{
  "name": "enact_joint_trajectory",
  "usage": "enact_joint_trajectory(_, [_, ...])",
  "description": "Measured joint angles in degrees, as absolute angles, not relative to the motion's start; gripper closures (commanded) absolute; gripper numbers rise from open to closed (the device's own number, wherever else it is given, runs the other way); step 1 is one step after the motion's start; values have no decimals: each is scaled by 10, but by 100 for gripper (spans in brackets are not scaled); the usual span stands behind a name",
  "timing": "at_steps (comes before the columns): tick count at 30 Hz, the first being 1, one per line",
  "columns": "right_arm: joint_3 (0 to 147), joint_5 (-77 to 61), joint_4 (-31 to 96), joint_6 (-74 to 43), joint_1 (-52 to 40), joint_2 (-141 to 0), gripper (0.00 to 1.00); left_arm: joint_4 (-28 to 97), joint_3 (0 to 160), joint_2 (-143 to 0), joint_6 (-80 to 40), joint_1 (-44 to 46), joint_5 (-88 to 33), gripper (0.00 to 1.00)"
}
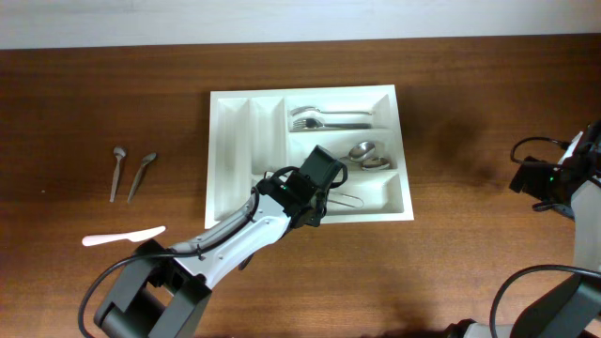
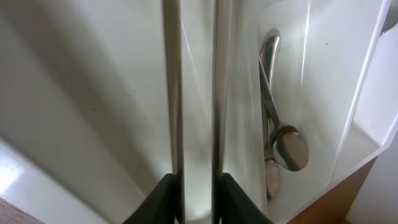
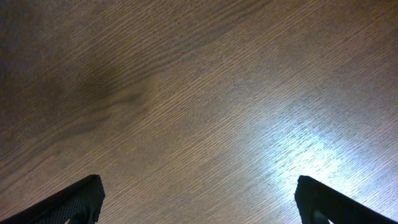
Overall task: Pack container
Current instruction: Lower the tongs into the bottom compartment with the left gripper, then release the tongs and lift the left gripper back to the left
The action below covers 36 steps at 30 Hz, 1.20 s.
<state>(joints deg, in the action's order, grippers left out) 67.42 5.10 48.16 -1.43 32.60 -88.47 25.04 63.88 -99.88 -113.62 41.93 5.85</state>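
Note:
The container (image 1: 230,141) is a white five-compartment cutlery tray in the middle of the table. Its top long compartment holds forks (image 1: 324,117) and the middle one holds spoons (image 1: 366,155), which also show in the left wrist view (image 2: 280,146). My left gripper (image 1: 317,192) reaches into the bottom long compartment. Its fingers (image 2: 196,199) press on the two arms of metal tongs (image 2: 176,93), whose end shows in the overhead view (image 1: 347,199). My right gripper (image 3: 199,205) is open and empty above bare wood at the far right (image 1: 540,178).
Two loose metal spoons (image 1: 117,169) (image 1: 141,174) lie on the table left of the tray. A white plastic knife (image 1: 122,237) lies at the front left. The tray's two narrow upright compartments (image 1: 249,131) hold nothing.

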Motion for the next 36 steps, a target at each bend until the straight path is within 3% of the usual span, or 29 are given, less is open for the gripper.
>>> enact_joint_trajectory(15, [674,51,482,-15,326,-885,1,244,639,-999,-1138,419,58,54])
enact_joint_trajectory(21, [674,51,482,-15,326,-885,1,152,639,-999,-1116,418,53,53])
enact_joint_trajectory(29, [674,51,481,-15,326,-885,1,83,686,-999,-894,388,38,40])
enact_joint_trajectory(36, [674,51,482,-15,326,-885,1,168,795,-991,-602,336,0,20])
